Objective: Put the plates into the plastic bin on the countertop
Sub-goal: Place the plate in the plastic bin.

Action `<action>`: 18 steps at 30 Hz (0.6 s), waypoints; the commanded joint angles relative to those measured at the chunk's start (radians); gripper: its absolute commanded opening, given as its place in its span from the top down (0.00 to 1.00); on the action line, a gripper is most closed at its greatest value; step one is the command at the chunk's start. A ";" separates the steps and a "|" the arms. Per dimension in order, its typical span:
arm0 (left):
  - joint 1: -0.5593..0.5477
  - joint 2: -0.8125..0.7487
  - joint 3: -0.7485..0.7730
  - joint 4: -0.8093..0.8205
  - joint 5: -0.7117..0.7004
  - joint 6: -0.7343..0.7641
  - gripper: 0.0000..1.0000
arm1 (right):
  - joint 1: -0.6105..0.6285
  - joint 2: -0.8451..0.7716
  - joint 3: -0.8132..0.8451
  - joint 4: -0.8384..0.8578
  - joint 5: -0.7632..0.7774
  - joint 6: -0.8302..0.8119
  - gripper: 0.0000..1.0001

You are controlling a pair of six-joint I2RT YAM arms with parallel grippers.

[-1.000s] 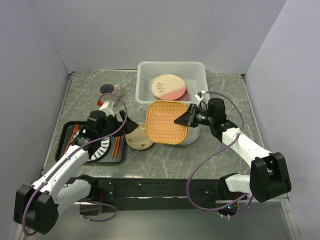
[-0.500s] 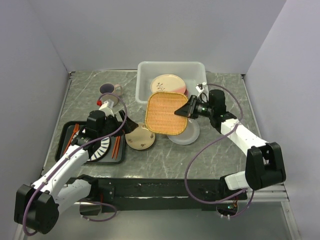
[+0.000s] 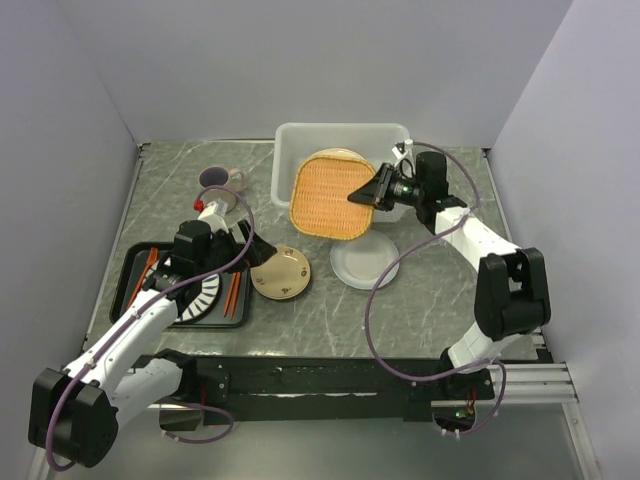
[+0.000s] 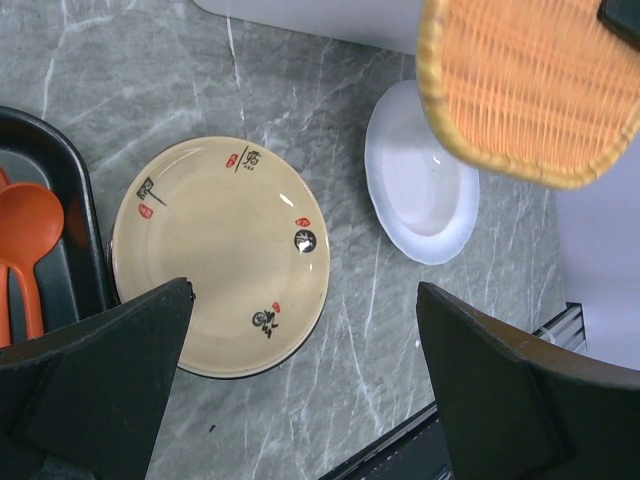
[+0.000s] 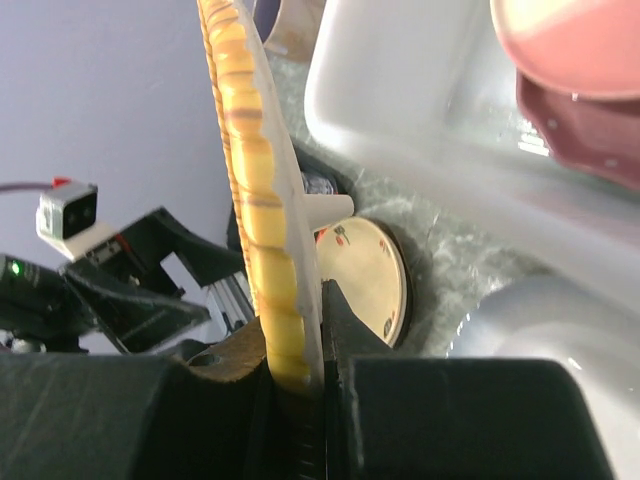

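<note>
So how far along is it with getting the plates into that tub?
Done: a pink plate lies in the plastic bin. In hand: the right hand holds the orange plate above the bin. Remaining: the tan plate and white plate on the countertop.

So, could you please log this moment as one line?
right gripper: shut on orange plate, partly over plastic bin | left gripper: open above tan plate

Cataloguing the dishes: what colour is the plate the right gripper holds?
Orange plate, woven texture; best in the top view.
</note>
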 commanded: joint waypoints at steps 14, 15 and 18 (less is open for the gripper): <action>0.005 0.004 -0.010 0.044 0.036 0.009 0.01 | -0.067 0.271 0.481 0.006 -0.024 0.101 1.00; 0.005 0.004 -0.010 0.043 0.036 0.009 0.01 | -0.070 0.295 0.507 0.008 -0.030 0.109 1.00; 0.005 0.003 -0.007 0.038 0.033 0.010 0.01 | -0.074 0.338 0.556 0.015 -0.027 0.133 1.00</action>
